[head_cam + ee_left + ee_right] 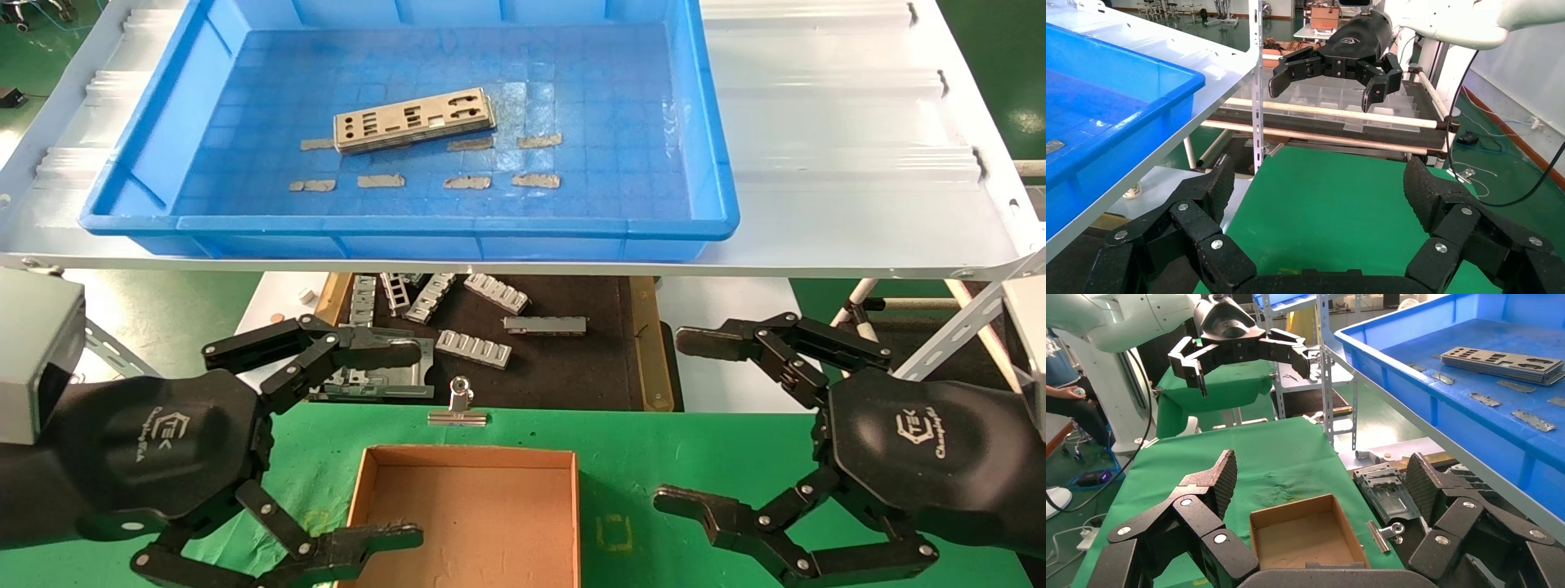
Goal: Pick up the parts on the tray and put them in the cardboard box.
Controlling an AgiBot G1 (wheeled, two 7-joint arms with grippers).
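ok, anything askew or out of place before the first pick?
Nothing damaged or spilled. The parts lie stacked slightly askew in the tray, off its tape strips. The cardboard box is empty; left gripper and right gripper hang open, empty.

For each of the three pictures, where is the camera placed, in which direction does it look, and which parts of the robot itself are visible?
Head view: on the head, looking forward and down at the tray, the parts and the cardboard box; left gripper and right gripper both show, open.
Left wrist view: on the left wrist, facing across the green cloth to the right gripper.
Right wrist view: on the right wrist, facing the box and the left gripper.
Shared: all show the tray.
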